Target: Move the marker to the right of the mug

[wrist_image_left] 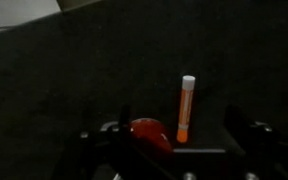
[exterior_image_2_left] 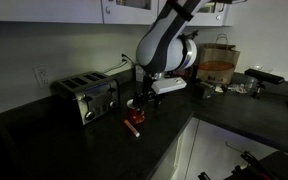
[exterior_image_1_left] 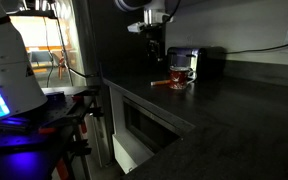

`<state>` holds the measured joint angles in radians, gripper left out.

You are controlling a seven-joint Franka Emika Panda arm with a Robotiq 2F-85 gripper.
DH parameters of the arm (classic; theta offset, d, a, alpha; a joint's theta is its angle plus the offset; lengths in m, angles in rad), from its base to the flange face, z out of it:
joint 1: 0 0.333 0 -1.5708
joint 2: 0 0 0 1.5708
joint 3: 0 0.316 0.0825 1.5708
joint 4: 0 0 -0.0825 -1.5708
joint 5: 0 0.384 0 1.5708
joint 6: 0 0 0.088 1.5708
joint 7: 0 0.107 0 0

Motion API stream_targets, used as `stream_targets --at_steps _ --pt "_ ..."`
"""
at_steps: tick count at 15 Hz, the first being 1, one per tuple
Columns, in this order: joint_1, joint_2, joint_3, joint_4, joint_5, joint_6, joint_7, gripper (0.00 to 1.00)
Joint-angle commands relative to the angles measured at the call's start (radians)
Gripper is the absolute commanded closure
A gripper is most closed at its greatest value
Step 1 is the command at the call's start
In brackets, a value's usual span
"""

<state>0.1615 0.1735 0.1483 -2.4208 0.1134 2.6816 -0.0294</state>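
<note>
On the dark countertop (exterior_image_1_left: pixel 234 110), the thin reddish-orange marker (wrist_image_left: pixel 186 108) lies just ahead of the gripper (exterior_image_1_left: pixel 154 50). The small white-marked red mug (exterior_image_1_left: pixel 181 72) stands beside the marker, the boxy toaster (exterior_image_2_left: pixel 84 97) farther off.

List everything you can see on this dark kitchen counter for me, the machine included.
marker: one, orange with a white end, lying on the counter near the mug
mug: one, red with white markings, on the counter next to the toaster
toaster: one, dark and silvery, against the wall
brownish container: one, on the far counter, too dim to identify
wall outlets: two, white, one beside the toaster, one behind the arm
counter: one, black
robot arm: one, white and black, reaching down by the mug
jaws: open, above the marker, holding nothing
</note>
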Motion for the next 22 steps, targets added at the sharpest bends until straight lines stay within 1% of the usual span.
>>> stream_targets --at_steps 1,4,5,8,10,11,12,13,14,18,20,21,22 --pt "0.006 0.147 0.020 0.086 0.002 0.094 0.020 0.00" --pt "0.008 0.231 0.039 0.126 0.002 0.110 0.021 0.00" --pt "0.023 0.253 0.027 0.135 -0.017 0.109 0.039 0.00" --pt "0.044 0.310 0.019 0.161 -0.039 0.109 0.040 0.00" --pt "0.043 0.334 0.029 0.177 -0.035 0.102 0.029 0.00" --pt "0.047 0.341 0.029 0.182 -0.040 0.098 0.025 0.25" --pt "0.051 0.349 0.027 0.188 -0.044 0.099 0.026 0.26" --pt "0.052 0.353 0.028 0.192 -0.046 0.096 0.024 0.32" --pt "0.058 0.355 0.024 0.194 -0.053 0.095 0.026 0.42" --pt "0.059 0.343 0.020 0.192 -0.076 0.092 0.020 0.73" --pt "0.053 0.330 0.024 0.187 -0.082 0.090 0.018 0.86" --pt "0.050 0.321 0.029 0.184 -0.079 0.085 0.017 0.95" --pt "0.049 0.308 0.033 0.180 -0.078 0.076 0.014 0.99"
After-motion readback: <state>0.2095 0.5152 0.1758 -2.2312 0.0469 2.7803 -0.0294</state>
